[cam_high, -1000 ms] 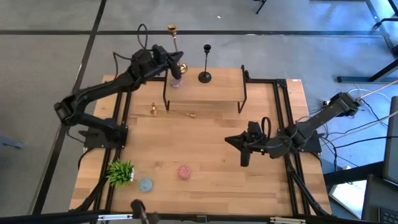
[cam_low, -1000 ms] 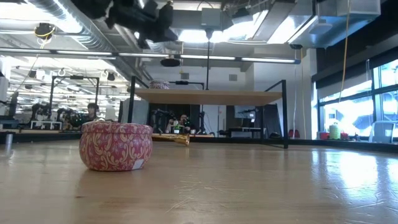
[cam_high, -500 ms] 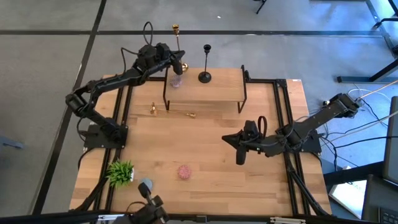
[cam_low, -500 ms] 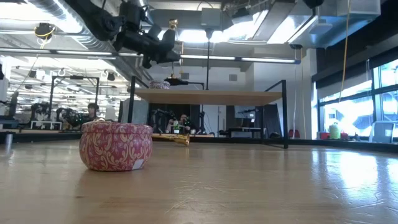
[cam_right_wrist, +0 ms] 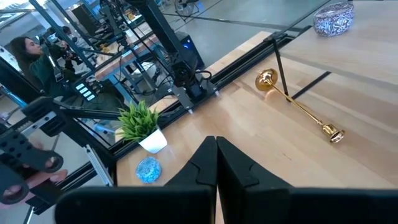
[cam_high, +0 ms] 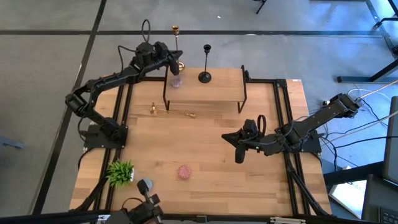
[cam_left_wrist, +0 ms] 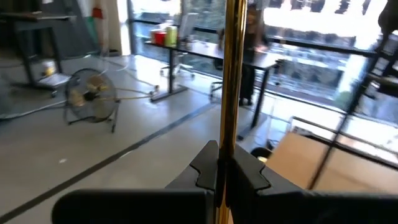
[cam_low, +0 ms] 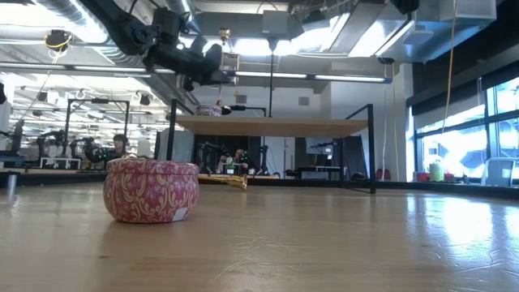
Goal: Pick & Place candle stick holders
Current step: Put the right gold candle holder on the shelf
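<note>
The candle stick holders number three, and they sit at different stages. On the wooden table [cam_high: 205, 186] stands a raised shelf [cam_high: 217, 92] along the far edge. The black holder [cam_high: 206, 64] stands upright on that shelf, near its far edge and towards the middle — it looks placed. One gold holder [cam_high: 176, 46] is upright at the shelf's far left corner, with the left gripper [cam_high: 171, 62] shut tight on its stem; the left wrist view shows the gold stem [cam_left_wrist: 232, 93] pinched between the closed fingers [cam_left_wrist: 205, 168]. Whether its base already rests on the shelf I cannot tell. The second gold holder [cam_high: 172, 112] lies on its side on the tabletop, just in front of the shelf's left legs — untouched, so it is what remains. The right gripper [cam_high: 239, 155] hangs over the right half of the tabletop, fingers closed on nothing. By my judgement one is done, one is in hand, one is left.
</note>
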Robot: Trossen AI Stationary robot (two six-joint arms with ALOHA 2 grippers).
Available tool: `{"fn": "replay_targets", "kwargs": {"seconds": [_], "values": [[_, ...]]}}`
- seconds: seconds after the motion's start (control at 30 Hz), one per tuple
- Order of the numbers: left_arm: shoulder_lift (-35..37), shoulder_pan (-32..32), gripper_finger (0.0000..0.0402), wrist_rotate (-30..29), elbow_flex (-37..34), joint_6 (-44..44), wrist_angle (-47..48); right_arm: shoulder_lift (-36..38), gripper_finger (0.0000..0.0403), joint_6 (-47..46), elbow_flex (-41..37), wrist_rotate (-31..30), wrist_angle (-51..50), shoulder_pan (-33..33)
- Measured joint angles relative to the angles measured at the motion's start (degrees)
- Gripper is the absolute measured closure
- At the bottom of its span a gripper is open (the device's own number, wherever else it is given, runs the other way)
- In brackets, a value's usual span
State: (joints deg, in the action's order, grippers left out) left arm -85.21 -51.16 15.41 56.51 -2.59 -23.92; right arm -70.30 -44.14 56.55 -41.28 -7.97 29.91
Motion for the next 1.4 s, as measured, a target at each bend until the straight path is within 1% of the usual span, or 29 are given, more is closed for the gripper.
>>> {"fn": "replay_targets", "kwargs": {"seconds": [0.1, 0.23, 0.4, 0.53, 0.7, 0.83, 1.0, 1.13, 1.4], "values": [[0.00, 0.07, 0.0394, 1.84, 0.00, 2.22, 0.00, 0.00, 0.0402, -0.40, 0.00, 0.66, -0.17, 0.00], [0.00, -0.81, 0.0394, 3.91, 0.00, 2.93, -0.11, 0.00, 0.0402, -0.85, 0.00, 1.46, -0.20, 0.00], [0.00, -3.53, 0.0394, 10.44, 0.00, 3.20, 0.23, 0.00, 0.0402, -1.03, 0.00, 1.47, -0.20, 0.00], [0.00, -4.42, 0.0394, 12.67, -0.04, 2.93, -0.14, 0.00, 0.0402, -1.05, 0.00, 1.46, -0.17, 0.00], [0.00, -4.50, 0.0394, 13.25, -0.24, 3.34, 0.47, 0.00, 0.0402, -1.04, 0.00, 1.22, -0.17, -0.58], [0.00, -4.52, 0.0394, 13.26, -2.65, 1.25, -2.67, 0.00, 0.0402, -1.05, 0.00, 1.46, -0.17, -0.93], [0.00, -4.48, 0.0394, 12.83, -5.79, -1.61, -9.17, 0.00, 0.0402, -1.05, 0.00, 1.49, -0.16, -1.04], [0.00, -4.48, 0.0394, 12.22, -5.95, -1.31, -9.31, 0.00, 0.0402, -1.05, 0.00, 1.52, -0.13, -1.41], [0.00, -4.48, 0.0394, 10.46, -5.95, 0.64, -7.88, 0.00, 0.0402, -1.05, 0.00, 4.35, 0.06, -2.56]]}}
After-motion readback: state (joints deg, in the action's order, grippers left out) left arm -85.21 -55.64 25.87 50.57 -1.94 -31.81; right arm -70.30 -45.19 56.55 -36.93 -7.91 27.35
